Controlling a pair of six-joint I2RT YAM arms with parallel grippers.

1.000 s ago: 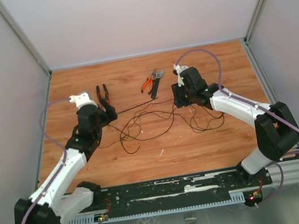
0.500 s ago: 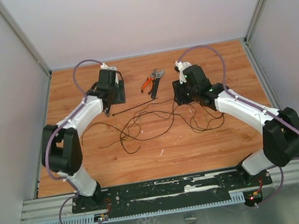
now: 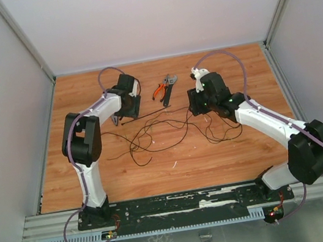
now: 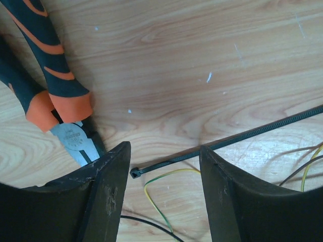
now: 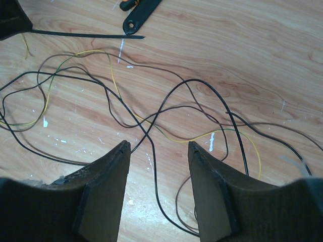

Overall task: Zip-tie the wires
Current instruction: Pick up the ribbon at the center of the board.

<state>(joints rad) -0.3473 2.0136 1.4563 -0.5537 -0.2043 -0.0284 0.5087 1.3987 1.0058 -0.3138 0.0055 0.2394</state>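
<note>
Wood table; zip tie under spread left gripper; pliers' stamp unreadable.

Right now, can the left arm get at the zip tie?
Probably yes: the left claw is open, and the zip tie lies between its fingers with nothing on top. The pliers sit close beside one finger.

Your left arm has swung from the lower left of the frame to upper centre-left, elbow folded back. The left gripper now sits over the head end of the zip tie, fingers spread. The right arm appears to have drifted slightly toward the right edge.
</note>
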